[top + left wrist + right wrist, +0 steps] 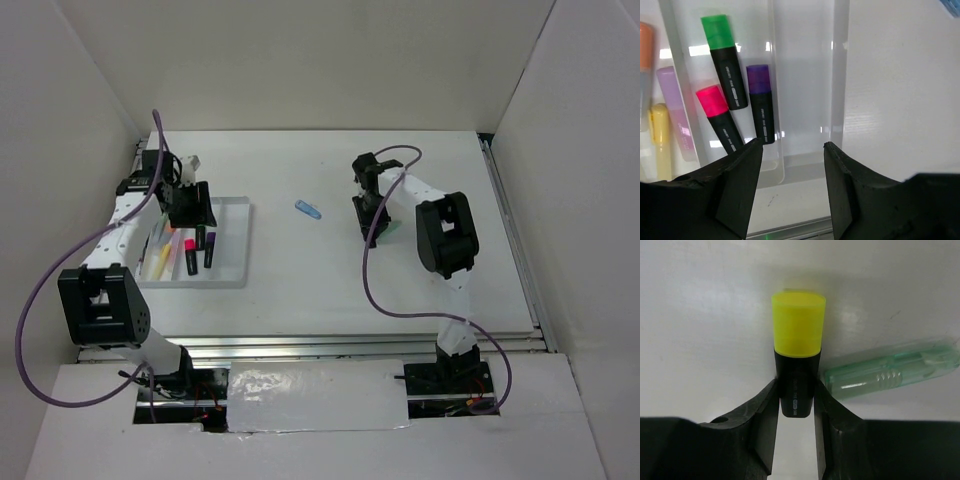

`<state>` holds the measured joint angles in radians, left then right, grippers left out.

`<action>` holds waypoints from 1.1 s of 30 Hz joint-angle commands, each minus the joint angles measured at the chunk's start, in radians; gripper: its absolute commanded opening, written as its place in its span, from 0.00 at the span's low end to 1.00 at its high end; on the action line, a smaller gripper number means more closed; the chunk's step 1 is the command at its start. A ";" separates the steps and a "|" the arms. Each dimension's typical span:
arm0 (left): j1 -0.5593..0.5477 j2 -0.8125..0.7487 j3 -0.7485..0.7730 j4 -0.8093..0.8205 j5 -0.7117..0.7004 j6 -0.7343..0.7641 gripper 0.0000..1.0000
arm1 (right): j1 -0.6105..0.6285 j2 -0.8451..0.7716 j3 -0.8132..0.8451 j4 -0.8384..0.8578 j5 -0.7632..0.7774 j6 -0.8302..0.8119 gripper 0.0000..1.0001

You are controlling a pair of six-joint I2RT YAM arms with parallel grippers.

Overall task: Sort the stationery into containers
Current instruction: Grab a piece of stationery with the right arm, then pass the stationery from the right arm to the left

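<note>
A yellow-capped highlighter point(797, 325) with a black barrel lies on the table, and my right gripper point(796, 387) is shut on its barrel, both fingers touching it. A clear mint pen point(890, 371) lies just to its right, touching the right finger. In the top view the right gripper point(370, 225) is low over the table's middle right. My left gripper point(792, 147) hangs open and empty over the white tray point(840, 75). The tray holds green point(725, 60), pink point(717, 117) and purple point(761, 102) highlighters, with pale pens point(670, 115) in the compartment to the left.
A blue pen point(308, 210) lies alone on the table between the tray point(232, 272) and the right gripper. The tray's right compartment point(802, 75) holds nothing. Walls enclose the table on three sides.
</note>
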<state>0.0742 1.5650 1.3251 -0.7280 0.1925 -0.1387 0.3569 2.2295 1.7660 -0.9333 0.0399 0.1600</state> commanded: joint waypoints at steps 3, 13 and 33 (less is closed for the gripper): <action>0.068 -0.126 -0.113 0.105 0.255 -0.032 0.65 | -0.004 -0.132 -0.186 0.039 -0.144 -0.115 0.00; 0.069 -0.428 -0.450 0.636 0.601 -0.346 0.81 | 0.111 -0.496 -0.316 0.333 -0.400 0.008 0.00; -0.317 -0.281 -0.349 0.673 0.343 -0.507 0.75 | 0.375 -0.496 -0.165 0.401 -0.364 0.139 0.00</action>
<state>-0.2337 1.2633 0.9352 -0.0631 0.5732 -0.6216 0.7139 1.7618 1.5539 -0.5709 -0.3210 0.2886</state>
